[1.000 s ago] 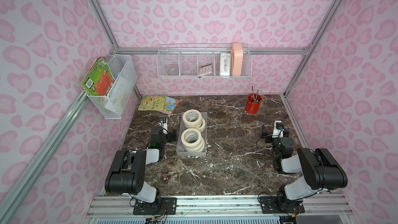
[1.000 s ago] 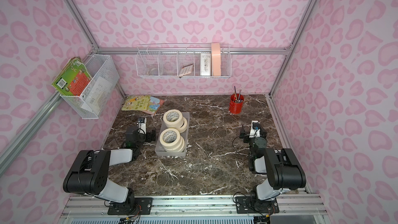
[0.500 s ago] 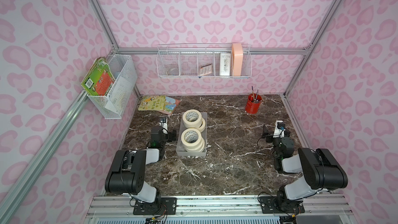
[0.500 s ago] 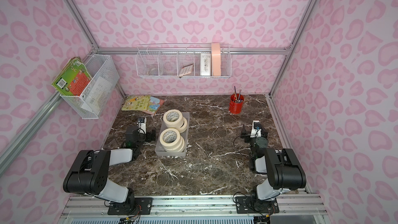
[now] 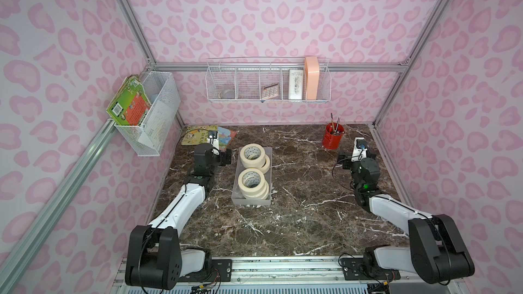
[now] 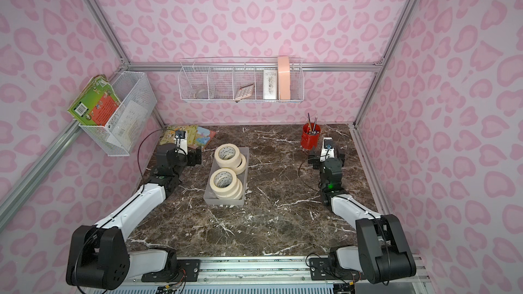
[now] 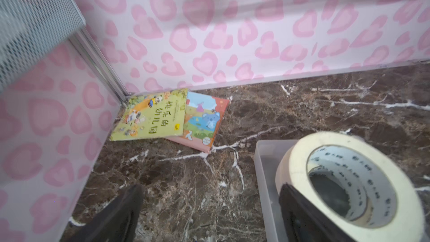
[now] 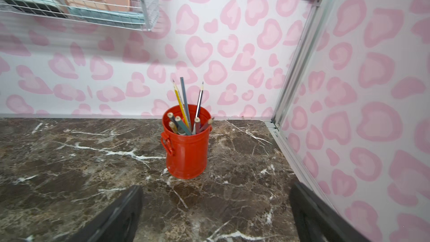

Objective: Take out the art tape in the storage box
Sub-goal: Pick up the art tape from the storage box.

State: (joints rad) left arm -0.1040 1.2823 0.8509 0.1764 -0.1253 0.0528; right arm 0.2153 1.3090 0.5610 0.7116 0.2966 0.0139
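I am holding my left gripper [image 7: 210,189] spread wide, gripping nothing, low over the brown marble-veined tabletop [image 7: 186,171]. One black finger [image 7: 290,201] is overlapping the nearest roll of art tape [image 7: 290,171], and I cannot tell whether it is touching. That cream paper ring is showing dark print on its white core, too small to read, and is sitting in the frosted plastic storage box [image 7: 264,173]. Beyond, a glossy yellow-green picture book [image 7: 149,117] is displaying large Chinese characters. Only the top views are showing the tape standing as two leaning stacks filling the box. My right gripper [image 8: 216,187] is likewise hanging released, facing a shiny red pencil cup [image 8: 186,152].
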